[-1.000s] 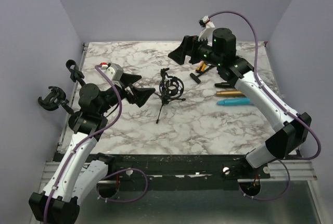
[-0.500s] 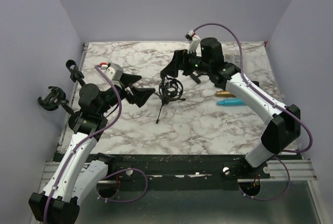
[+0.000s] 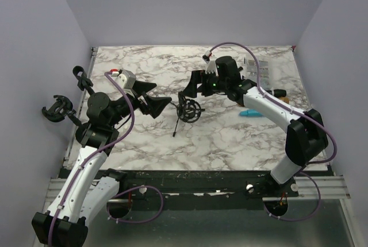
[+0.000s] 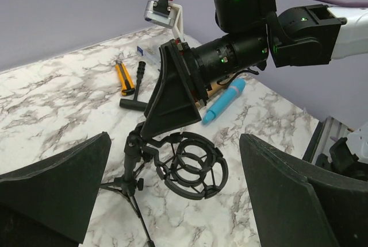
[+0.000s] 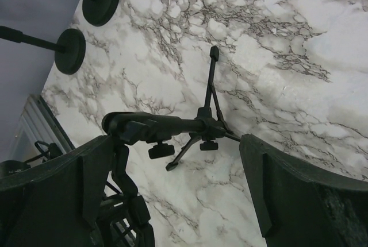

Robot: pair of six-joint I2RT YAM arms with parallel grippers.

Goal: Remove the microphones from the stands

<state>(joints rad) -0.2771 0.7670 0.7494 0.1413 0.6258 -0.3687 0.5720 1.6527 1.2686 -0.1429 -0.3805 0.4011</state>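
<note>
Walls plain lavender on three sides. The table (image 3: pixel 230 138) is topped in white marble with grey veining, and dark rails run along its near edge where the two arm bases sit. The stand (image 3: pixel 183 114), a small black tripod, is on the marble near the table's centre with its legs spread, and it carries a ring-shaped shock mount (image 4: pixel 192 166) at its head. The left wrist view sees the ring at a slant. No microphone body can be made out inside it, so whether the mount holds one I cannot tell. The right gripper (image 3: pixel 191 86) has its jaws spread wide and holds nothing. It hangs close over the mount from the far side. One finger edge is at the mount's top arm and presses on it. Judgement: this is a push from above that lowers the mount. The left gripper (image 3: pixel 156 99) is also wide open and empty. It sits just left of the stand above its level and faces it, probably placed to brace the tripod while the other arm pushes, since a stand this light would tip or drag. Beyond the stand on the right half of the table lie a blue cylinder (image 4: pixel 224 102), a yellow utility knife (image 4: pixel 123 77) and a black T-handled tool (image 4: pixel 137 86), all clear of both grippers.
</note>
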